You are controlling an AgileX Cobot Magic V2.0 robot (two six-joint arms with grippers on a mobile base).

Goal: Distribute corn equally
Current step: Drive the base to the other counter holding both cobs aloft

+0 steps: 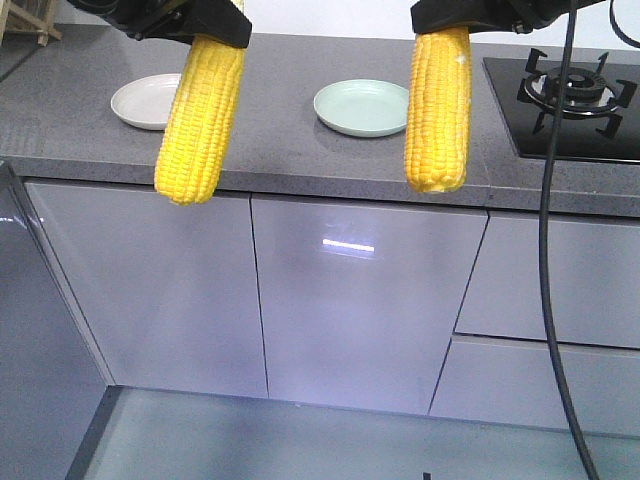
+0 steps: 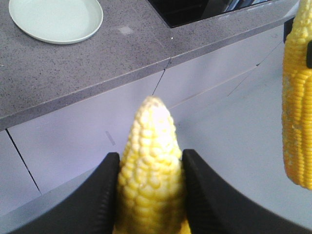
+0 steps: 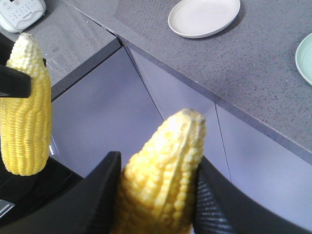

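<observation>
Both vertical, tips down, left cob (image 1: 200, 120) clamped in left jaws, right cob (image 1: 438, 110) in right jaws

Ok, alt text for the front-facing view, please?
Two yellow corn cobs hang before a grey counter: the left cob in the left gripper, the right cob in the right gripper. Behind sit an empty white plate and green plate, with a gas hob far right.

Left end effector (image 2: 150, 161) raised, gripping corn (image 1: 200, 110); right end effector (image 3: 158, 165) likewise.
</observation>
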